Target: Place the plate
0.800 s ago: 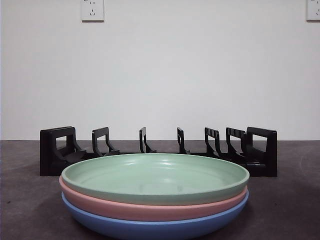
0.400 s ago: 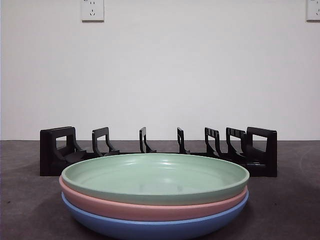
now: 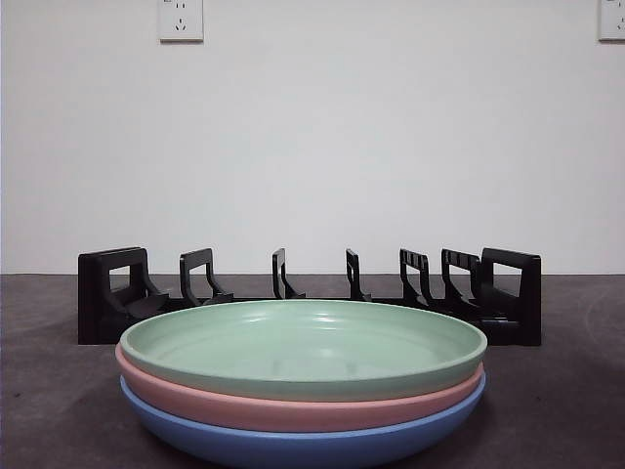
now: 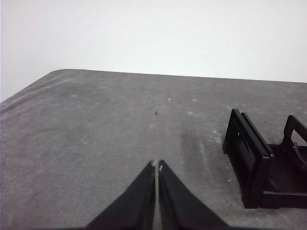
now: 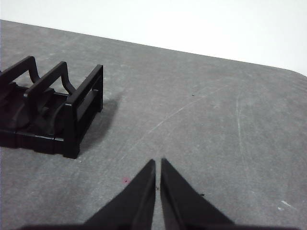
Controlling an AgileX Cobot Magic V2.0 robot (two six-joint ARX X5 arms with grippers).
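Front view: green plate (image 3: 303, 344) tops stack before black rack (image 3: 309, 293).

Bare lab bench: grey table (image 3: 59, 391), white wall (image 3: 312, 147), sockets (image 3: 181, 20).

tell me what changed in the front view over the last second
Nothing visibly changed. The green plate lies on the pink plate, which lies on the blue plate, in front of the black rack, all where they were. No arm shows in the front view. The left gripper and right gripper hang over bare table, one near each end of the rack, jaws closed on nothing.
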